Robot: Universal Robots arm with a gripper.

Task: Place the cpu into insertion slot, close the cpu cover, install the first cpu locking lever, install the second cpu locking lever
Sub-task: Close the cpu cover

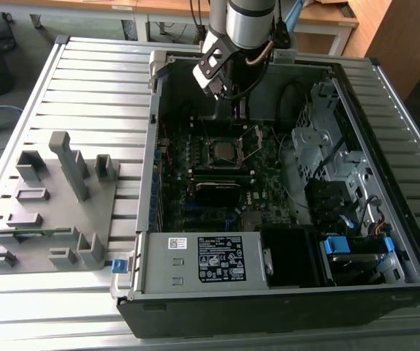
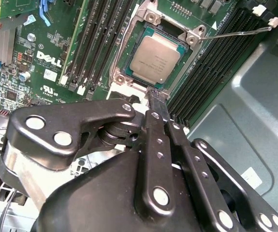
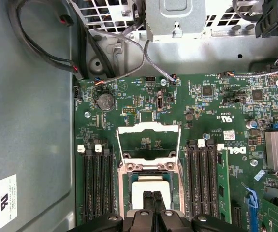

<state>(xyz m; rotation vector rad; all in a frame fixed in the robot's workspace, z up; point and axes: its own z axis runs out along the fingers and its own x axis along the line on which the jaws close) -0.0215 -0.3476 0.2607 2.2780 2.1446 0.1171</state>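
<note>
CPU [image 2: 154, 57] lies in the insertion slot [image 2: 117, 77]; the CPU cover [image 3: 148, 127] stands raised, leaving it exposed.
Your gripper [image 3: 153, 195] hangs closed and empty just over it.

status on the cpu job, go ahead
gripper shut, empty, over the cpu. cpu seated in the slot. cover up, not closed. nothing blocking.

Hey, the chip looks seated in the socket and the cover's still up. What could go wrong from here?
1. The gripper, fingers shut, hangs near the cpu; an off-centre push might shift it in the insertion slot.
2. The cpu cover stands open beside the gripper, so a sideways move may knock or bend it.
3. The thin locking lever sticks out over the memory slots and could snag.
</note>
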